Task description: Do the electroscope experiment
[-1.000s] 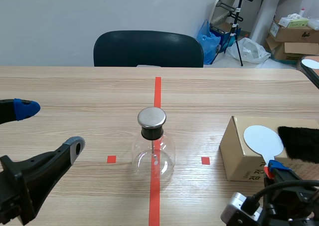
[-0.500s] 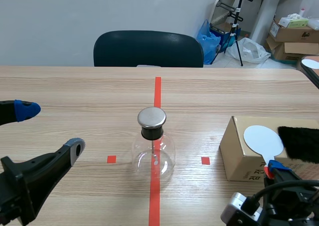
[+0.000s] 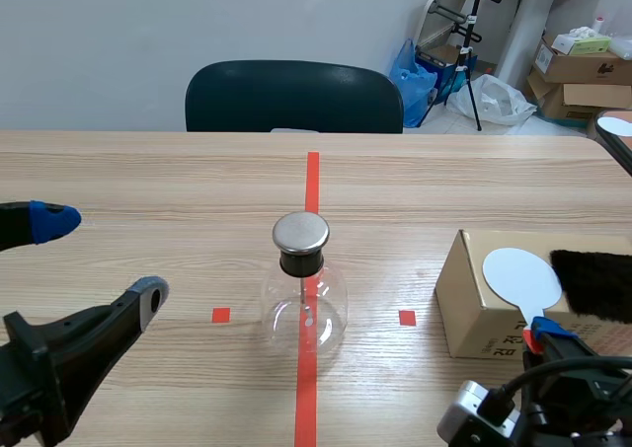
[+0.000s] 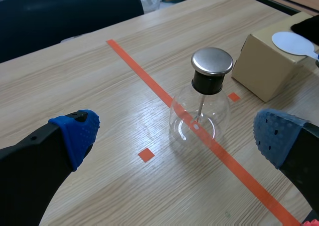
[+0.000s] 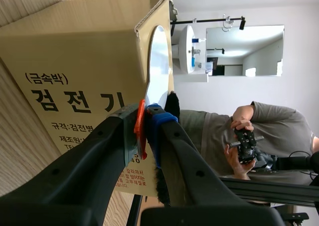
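"Electroscope (image 3: 304, 299) first: where did it stand?"

"On the surface (image 3: 148, 171), in the middle, upright on the red tape line (image 3: 312, 181), with its metal cap (image 3: 300, 232) on top. Nothing touched it."

"And the grippers?"

"The left gripper (image 3: 99, 255) hung at the near left, spread wide and holding nothing. The glass bulb lay ahead of it and to its right. The right gripper (image 5: 144, 131) sat at the near right, closed on the handle (image 5: 140, 126) of the white disc (image 3: 520, 277)."

"Where was the disc?"

"It lay flat on top of the brown box (image 3: 474, 309), its handle running toward the near edge. Black fur (image 3: 592, 284) lay just right of it on the same box."

"So what did the next move turn on?"

"I judged that the cap stood to the left of the disc and a little farther away. The right arm had the disc and was nearer the fur, so it would carry the disc leftward to the cap."

"Anything you couldn't see?"

"Most of the right gripper was cut off at the near edge of the scene view. The fur ran off the right side. The leaves inside the bulb were too small to read."
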